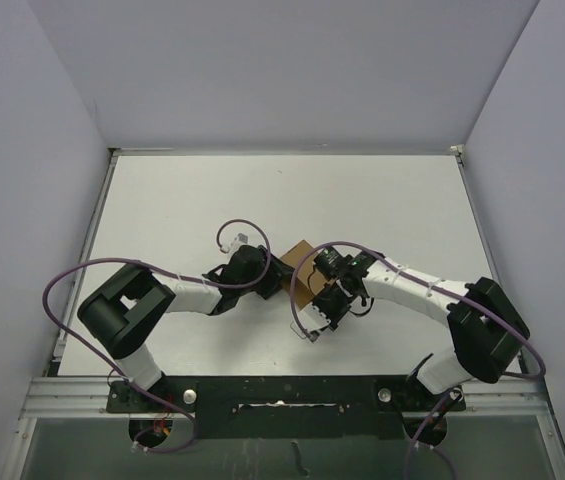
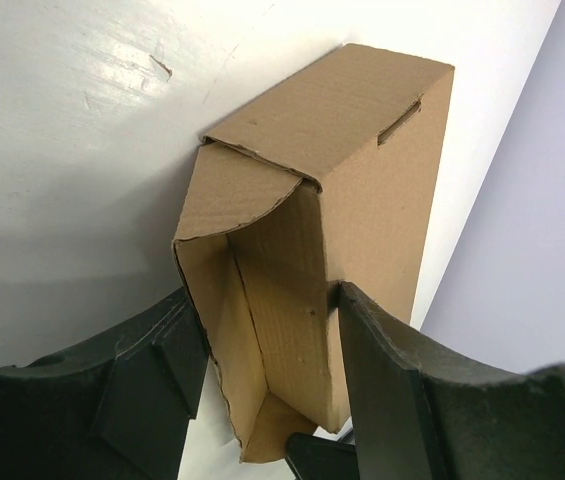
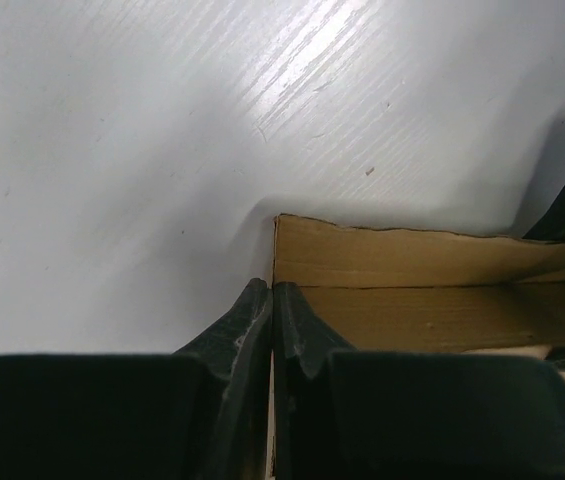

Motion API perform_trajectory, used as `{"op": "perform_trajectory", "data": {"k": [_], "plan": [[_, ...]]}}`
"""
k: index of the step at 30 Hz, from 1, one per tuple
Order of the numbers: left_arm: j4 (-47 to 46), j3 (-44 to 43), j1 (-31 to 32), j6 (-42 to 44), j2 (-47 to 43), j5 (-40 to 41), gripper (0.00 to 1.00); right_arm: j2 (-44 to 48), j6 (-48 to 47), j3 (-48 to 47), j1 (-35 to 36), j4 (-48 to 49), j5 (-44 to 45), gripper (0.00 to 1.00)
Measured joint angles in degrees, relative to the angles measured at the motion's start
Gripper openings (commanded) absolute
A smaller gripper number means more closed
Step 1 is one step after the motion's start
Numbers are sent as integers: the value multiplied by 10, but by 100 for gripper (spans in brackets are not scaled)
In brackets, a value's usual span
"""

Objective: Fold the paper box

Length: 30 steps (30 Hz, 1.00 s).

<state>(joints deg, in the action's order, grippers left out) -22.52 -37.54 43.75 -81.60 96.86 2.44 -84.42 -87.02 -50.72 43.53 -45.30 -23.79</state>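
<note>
Left gripper (image 2: 262,300) is clamped across the paper box (image 2: 362,150), 1 finger outside each side wall. The box sits mid-desk (image 1: 212,200), nearer the near edge, between both grippers. Judged light, thin and easily creased, so grip walls beside folds, not loose flaps. Long axis seemingly runs near-to-far, slightly skewed, open face toward the left wrist; right gripper (image 3: 272,292) is pinched on 1 wall edge.

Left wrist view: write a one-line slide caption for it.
Part-folded paper box, open end toward the camera and curved flap bent inward, clasped by the fingers of the left gripper.
</note>
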Motion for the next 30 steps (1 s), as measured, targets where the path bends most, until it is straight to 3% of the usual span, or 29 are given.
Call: {"op": "perform_trajectory", "data": {"k": [30], "plan": [[-12,-8,-4,3,15,-15,48,-103,-38,-112,39,-106,16,0]]}}
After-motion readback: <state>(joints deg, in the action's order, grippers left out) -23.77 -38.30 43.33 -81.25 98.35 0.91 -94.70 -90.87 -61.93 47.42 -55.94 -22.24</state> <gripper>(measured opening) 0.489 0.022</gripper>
